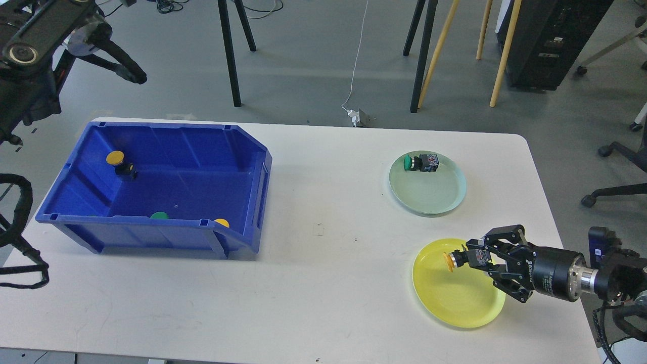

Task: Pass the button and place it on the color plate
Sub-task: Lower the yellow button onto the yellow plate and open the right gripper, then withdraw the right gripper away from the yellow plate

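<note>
My right gripper (472,258) comes in from the right edge and is shut on a yellow button (450,261), holding it sideways just above the yellow plate (457,298). A green button (418,163) lies on the light green plate (429,194) further back. The blue bin (151,151) at the left holds a yellow button (118,163) at its back left, and a green button (159,216) and another yellow button (221,223) show at its front wall. My left arm (40,45) is raised at the upper left; its gripper is out of view.
The white table (323,283) carries the bin at the left and the two plates at the right. Chair and stand legs (424,50) rise behind the table's far edge.
</note>
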You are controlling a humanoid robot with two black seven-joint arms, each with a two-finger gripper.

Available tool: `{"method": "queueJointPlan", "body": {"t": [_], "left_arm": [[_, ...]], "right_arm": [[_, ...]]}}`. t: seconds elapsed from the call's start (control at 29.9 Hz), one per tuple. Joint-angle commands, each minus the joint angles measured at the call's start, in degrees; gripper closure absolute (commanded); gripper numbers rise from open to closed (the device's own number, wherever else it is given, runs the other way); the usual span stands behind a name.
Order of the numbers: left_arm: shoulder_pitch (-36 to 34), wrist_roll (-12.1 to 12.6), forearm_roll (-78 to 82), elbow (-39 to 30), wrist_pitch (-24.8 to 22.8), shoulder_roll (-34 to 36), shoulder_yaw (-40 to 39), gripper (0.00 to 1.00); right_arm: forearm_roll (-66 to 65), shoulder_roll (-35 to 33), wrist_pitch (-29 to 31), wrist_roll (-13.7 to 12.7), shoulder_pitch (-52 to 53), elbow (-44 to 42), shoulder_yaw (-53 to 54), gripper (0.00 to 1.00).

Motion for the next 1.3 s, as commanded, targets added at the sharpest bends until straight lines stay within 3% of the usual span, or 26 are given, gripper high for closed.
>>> {"method": "queueJointPlan", "body": {"t": [0.0, 0.2, 0.5, 0.8, 1.0, 1.14, 1.27], "left_arm": [[-0.27, 0.00, 0.00, 0.00, 0.00, 0.00, 0.01, 0.05], [-0.27, 0.00, 0.09, 0.00, 0.00, -0.09, 0.01, 0.05], [-0.62, 0.26, 0.09, 0.00, 0.00, -0.09, 0.01, 0.05], [-1.85, 0.70, 0.17, 0.00, 0.00, -0.09, 0.18, 0.05], [-1.76, 0.79, 0.26, -0.09, 0.00, -0.26, 0.62, 0.05], [-1.76, 0.88, 0.35, -0.44, 0.00, -0.26, 0.80, 0.05], [-1.85, 0.97, 0.35, -0.62, 0.00, -0.09, 0.71, 0.05]], "right_arm": [[-1.03, 0.19, -0.24, -0.01, -1.17, -0.82, -0.06, 0.69], [-1.12, 0.80, -0.50, 0.34, -2.31, -3.63, 0.03, 0.35], [-0.51, 0.63, -0.33, 0.60, -1.70, -2.75, 4.58, 0.07], [-0.24, -0.34, -0.85, 0.51, -1.61, -4.24, 22.24, 0.04], [-1.03, 5.27, -1.74, -0.18, 1.19, -14.33, 38.95, 0.03], [-2.43, 8.54, -1.56, -5.01, 12.78, -25.48, 34.07, 0.04], [-2.88, 10.12, -2.08, -4.94, 20.09, -34.47, 26.49, 0.03]]}}
